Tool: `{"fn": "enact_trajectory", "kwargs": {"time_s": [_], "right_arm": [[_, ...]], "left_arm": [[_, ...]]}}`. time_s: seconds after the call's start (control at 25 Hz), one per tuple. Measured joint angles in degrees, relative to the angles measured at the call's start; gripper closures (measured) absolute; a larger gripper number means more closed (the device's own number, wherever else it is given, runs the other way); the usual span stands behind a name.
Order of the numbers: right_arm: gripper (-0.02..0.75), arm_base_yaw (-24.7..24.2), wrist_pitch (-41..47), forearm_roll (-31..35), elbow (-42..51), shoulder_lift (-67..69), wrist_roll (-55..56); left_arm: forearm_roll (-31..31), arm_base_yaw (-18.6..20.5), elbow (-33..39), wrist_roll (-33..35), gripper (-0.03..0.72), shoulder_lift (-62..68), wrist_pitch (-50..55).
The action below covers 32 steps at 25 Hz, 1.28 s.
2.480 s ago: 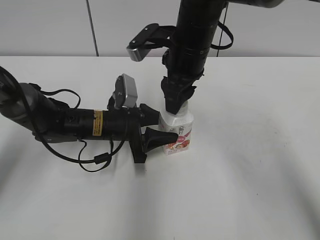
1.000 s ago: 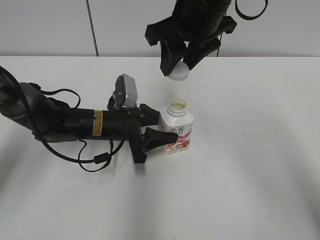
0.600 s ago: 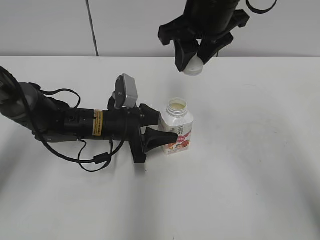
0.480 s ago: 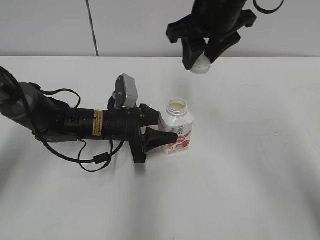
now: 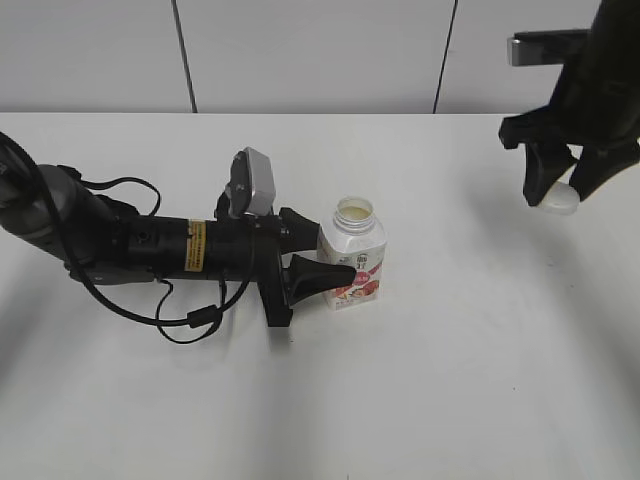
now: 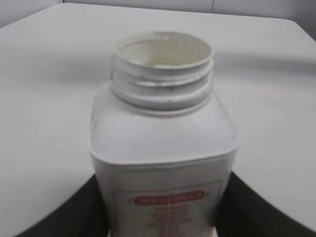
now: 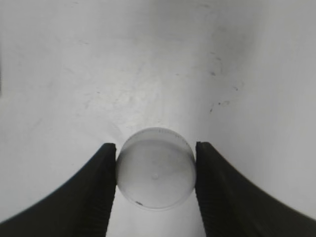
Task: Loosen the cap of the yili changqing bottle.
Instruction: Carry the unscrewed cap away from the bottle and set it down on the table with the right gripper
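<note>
The left gripper clamps the upright yili changqing bottle; its wrist view shows the bare threaded neck. Well right, above the table, the right gripper pinches the cap between both fingers.

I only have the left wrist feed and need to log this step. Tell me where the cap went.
Observer: The cap is off the bottle, pinched in the right gripper far to the right, above the table.
Operator: Confirm the grip is square.
Observer: In the right wrist view the cap sits between both fingers, one on each side.
Operator: Report what the left arm is doing.
Observer: The left gripper is clamped on the bottle's body, and the bottle stands upright with its mouth open.
</note>
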Motion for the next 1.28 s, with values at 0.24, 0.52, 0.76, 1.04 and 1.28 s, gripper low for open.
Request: {"fn": "enact_trajectory", "kwargs": {"time_s": [0.24, 0.52, 0.76, 1.04, 1.28], "right_arm": [[0.35, -2.1, -9.7, -0.2, 9.9, -0.4, -0.1], [0.35, -2.1, -21.6, 1.1, 12.9, 2.5, -0.1], [0.35, -2.1, -26.7, 1.4, 13.0, 6.9, -0.1], [0.35, -2.1, -32.5, 1.7, 13.0, 7.2, -0.1], [0.35, -2.1, -33.0, 1.8, 13.0, 10.0, -0.1]], "left_arm": [[0.0, 0.0, 0.0, 0.0, 0.321, 0.0, -0.1], [0.0, 0.0, 0.0, 0.0, 0.321, 0.0, 0.0], [0.0, 0.0, 0.0, 0.0, 0.321, 0.0, -0.1], [0.0, 0.0, 0.0, 0.0, 0.321, 0.0, -0.1], [0.0, 0.0, 0.0, 0.0, 0.321, 0.0, -0.1]]}}
